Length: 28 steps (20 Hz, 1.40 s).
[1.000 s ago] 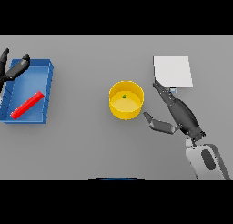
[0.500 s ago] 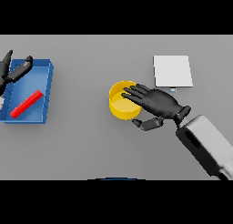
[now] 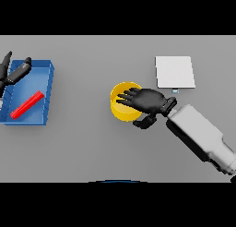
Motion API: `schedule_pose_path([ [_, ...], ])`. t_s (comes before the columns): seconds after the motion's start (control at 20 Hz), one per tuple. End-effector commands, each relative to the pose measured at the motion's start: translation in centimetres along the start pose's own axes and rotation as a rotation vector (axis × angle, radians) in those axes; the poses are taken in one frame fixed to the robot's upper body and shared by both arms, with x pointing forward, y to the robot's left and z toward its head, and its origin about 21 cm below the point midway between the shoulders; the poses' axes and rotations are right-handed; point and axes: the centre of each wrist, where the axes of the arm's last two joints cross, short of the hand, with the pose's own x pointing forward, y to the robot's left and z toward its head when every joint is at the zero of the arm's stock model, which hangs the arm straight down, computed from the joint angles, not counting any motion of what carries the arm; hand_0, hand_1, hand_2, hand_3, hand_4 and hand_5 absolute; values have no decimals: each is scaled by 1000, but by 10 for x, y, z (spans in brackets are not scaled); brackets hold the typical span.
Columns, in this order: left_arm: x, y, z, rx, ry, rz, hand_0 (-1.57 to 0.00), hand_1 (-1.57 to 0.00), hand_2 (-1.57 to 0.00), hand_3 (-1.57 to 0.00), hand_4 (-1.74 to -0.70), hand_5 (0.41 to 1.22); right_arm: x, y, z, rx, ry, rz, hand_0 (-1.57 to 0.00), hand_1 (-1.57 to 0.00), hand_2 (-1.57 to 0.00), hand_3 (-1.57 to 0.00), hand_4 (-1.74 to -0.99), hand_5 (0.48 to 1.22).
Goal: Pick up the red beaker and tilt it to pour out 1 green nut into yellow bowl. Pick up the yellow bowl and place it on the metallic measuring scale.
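The yellow bowl [image 3: 120,109] stands at the table's middle. My right hand [image 3: 150,100] lies over its right half, with the fingers [image 3: 126,96] stretched across the rim and the thumb bent just outside the bowl's near right wall; the hand is open. No green nut shows in the bowl, since the fingers cover much of its inside. The red beaker [image 3: 27,104] lies on its side in the blue tray [image 3: 46,90] at the left. My left hand [image 3: 13,73] hangs open over the tray's far left corner. The metallic scale [image 3: 174,72], a pale square plate, sits behind and to the right of the bowl.
The blue tray's walls rise around the beaker at the left edge. My right forearm [image 3: 200,137] crosses the table from the lower right toward the bowl.
My right hand has swung left from beside the scale and come over the bowl, farther across its rim than half a second ago. The left hand, bowl and beaker stay in place.
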Motion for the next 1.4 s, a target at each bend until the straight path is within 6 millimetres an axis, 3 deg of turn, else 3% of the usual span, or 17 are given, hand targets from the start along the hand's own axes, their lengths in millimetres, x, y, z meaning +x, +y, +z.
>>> schedule_pose_path([
  [0.0, -4, 3, -1, 2, 7, -1, 1, 1, 1, 1, -724, 688, 1, 3, -4, 24, -9, 11, 1, 1, 1, 1, -1250, 708],
  [0.35, -2, 9, -2, 1, -9, 7, 1, 1, 1, 1, -718, 688, 4, -7, -16, 111, 4, 30, 1, 1, 1, 1, -1297, 753],
  [0.5, -3, 9, -2, 9, -8, 7, 1, 1, 1, 1, -713, 686, 3, 0, -18, 127, 22, -12, -3, -16, -19, -43, -1336, 810],
  [0.6, 0, 8, -2, 10, -7, 4, 1, 1, 1, 1, -714, 691, 3, 0, -23, 133, 19, -7, -287, -236, -176, -173, -1387, 873],
  [0.65, -2, 7, 1, 9, 0, 7, 1, 1, 1, 1, -716, 692, 3, 0, -23, 142, 12, 4, -544, -473, -310, -262, -1420, 943],
  [0.75, -1, 9, -1, 7, -2, 8, 1, 1, 1, 1, -719, 692, 2, -2, -22, 138, 6, 10, -914, -869, -695, -456, -1512, 1043],
  [0.85, -6, 8, 1, 3, -10, 8, 1, 1, 1, 1, -722, 696, 0, 2, -19, 133, -4, 6, -1150, -1121, -1010, -716, -1586, 1107],
  [0.9, -6, 7, 1, 2, -7, 14, 1, 1, 1, 1, -724, 696, 0, 1, -17, 127, -14, 5, -1235, -1211, -1122, -834, -1614, 1130],
  [1.1, -4, 11, 2, 5, -6, 0, 1, 1, 1, 1, -722, 695, 3, 2, -18, 104, -9, 19, -1433, -1424, -1240, -1183, -1689, 1184],
  [1.35, -4, 9, -1, -6, -2, -5, 1, 1, 1, 1, -716, 694, -1, -2, -15, 78, -20, -7, -1526, -1523, -1319, -1311, -1724, 1209],
])
